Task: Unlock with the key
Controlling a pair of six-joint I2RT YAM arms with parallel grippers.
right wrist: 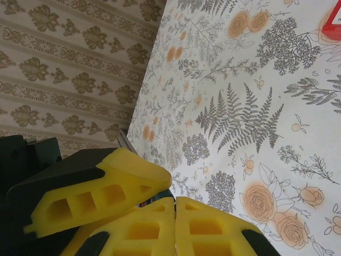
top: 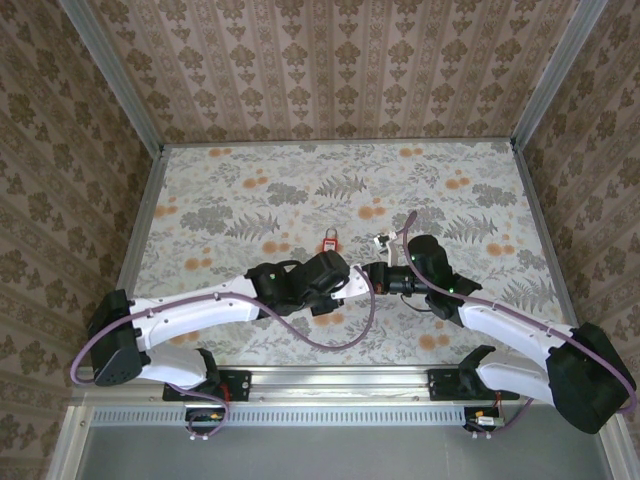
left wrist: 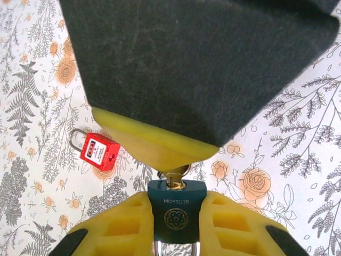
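My left gripper (left wrist: 175, 201) is shut on a dark teal padlock (left wrist: 176, 216), gripping its body between the yellow fingers (left wrist: 120, 226), with the metal shackle pointing back toward the wrist. A metal key (left wrist: 175, 177) sits in the padlock's keyhole. Its head disappears under the yellow pad of my right gripper (right wrist: 175, 200), whose jaws are pressed together on it. Both grippers meet above the table's near middle, left gripper (top: 350, 279) and right gripper (top: 371, 276). A small red padlock (left wrist: 99, 152) lies loose on the table, beyond them (top: 328, 240).
The floral tabletop (top: 250, 190) is bounded by patterned walls and metal rails on three sides. The white bracket on my right wrist shows just right of the red padlock. The red padlock's corner shows at the top right of the right wrist view (right wrist: 333, 24).
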